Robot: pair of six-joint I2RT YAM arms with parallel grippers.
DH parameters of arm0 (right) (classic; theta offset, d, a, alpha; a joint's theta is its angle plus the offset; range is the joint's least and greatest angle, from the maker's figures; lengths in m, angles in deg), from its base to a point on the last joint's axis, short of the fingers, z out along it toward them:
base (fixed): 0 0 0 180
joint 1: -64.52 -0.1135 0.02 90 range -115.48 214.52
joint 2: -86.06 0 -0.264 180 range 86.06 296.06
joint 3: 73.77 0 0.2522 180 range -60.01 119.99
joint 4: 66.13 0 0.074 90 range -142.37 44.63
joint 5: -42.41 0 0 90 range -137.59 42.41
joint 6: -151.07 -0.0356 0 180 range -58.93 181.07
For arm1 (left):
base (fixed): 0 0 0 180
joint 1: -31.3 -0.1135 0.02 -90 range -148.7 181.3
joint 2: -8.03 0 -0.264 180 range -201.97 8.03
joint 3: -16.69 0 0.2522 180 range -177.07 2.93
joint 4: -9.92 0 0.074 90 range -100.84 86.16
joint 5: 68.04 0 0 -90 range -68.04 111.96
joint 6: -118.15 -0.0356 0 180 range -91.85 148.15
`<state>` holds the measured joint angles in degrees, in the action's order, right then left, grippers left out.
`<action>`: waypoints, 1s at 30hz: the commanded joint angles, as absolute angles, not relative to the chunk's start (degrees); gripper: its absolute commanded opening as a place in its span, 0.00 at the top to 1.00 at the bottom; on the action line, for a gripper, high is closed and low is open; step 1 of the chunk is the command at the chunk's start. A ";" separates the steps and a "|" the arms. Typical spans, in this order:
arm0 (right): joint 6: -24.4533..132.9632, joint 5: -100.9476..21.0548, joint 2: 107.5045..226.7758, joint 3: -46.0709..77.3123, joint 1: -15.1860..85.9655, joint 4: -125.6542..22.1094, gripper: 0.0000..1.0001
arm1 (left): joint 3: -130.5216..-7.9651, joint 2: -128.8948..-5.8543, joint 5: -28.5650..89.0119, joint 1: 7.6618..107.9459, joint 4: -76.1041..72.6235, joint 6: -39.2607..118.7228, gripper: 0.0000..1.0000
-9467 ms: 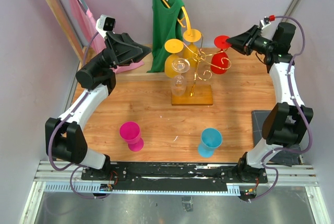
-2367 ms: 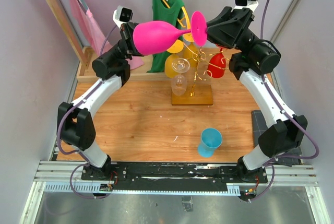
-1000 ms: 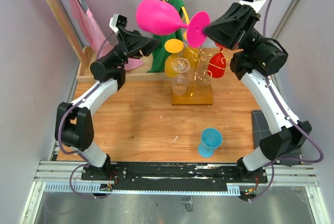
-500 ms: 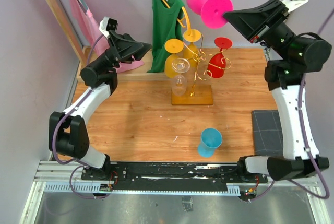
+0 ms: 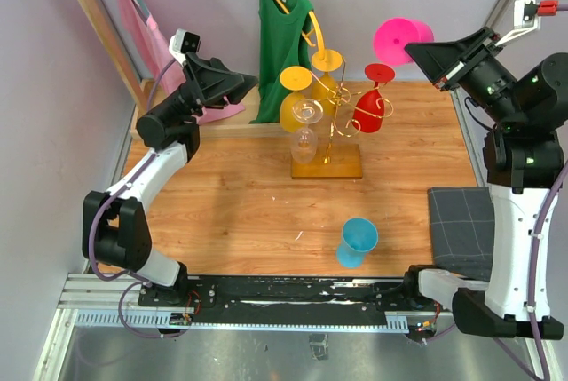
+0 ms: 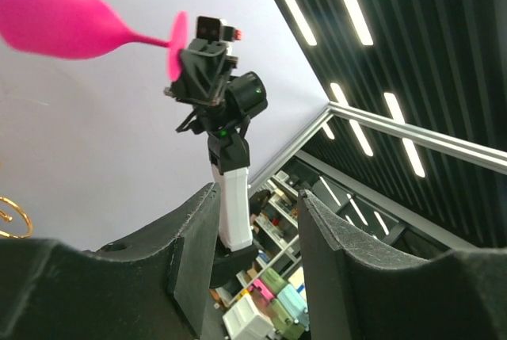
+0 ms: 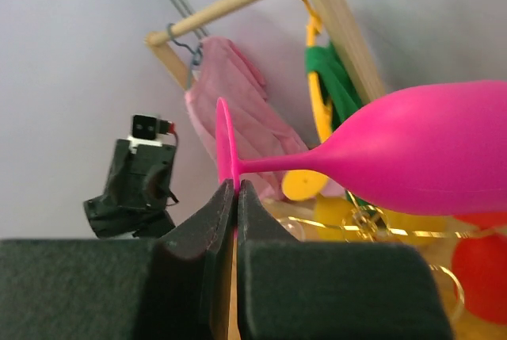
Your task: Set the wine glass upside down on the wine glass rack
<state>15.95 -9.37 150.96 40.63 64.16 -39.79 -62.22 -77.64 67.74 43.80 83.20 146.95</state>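
Note:
The pink wine glass (image 7: 428,158) lies sideways in the air, with its bowl toward the back wall. My right gripper (image 7: 236,189) is shut on the rim of its round foot (image 7: 225,146). In the top view the pink foot (image 5: 397,41) shows with part of the bowl behind it, high at the back right, in front of the right gripper (image 5: 419,51). The gold wine glass rack (image 5: 330,106) stands mid-table on its flat base (image 5: 327,166), left of and below the glass. My left gripper (image 5: 241,86) is open and empty near the back left. In its wrist view, the left gripper (image 6: 257,221) looks up at the glass (image 6: 63,19).
Yellow (image 5: 295,101), clear (image 5: 304,137) and red (image 5: 369,110) glasses hang on the rack. A teal cup (image 5: 358,241) stands near the front. The wooden clothes frame holds a green top (image 5: 282,35) and a pink garment (image 5: 151,43) at the back. A dark mat (image 5: 461,221) lies at the right.
My right arm has swung right and up, carrying the pink glass away from the left gripper. Earlier the left gripper passed the glass to the right. The left arm has barely moved.

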 commanded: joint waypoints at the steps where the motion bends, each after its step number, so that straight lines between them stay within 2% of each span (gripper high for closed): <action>1: 16.88 -10.98 150.05 39.14 69.62 -28.07 0.99 | -61.99 -75.35 68.67 43.35 98.07 148.30 0.52; 8: 16.02 -10.51 147.72 36.53 74.69 -20.68 0.99 | -61.31 -74.63 69.00 43.35 98.01 148.48 0.52; 30: 7.10 -7.64 150.41 25.76 76.73 -24.34 0.99 | -59.72 -74.30 69.25 43.35 98.02 148.47 0.52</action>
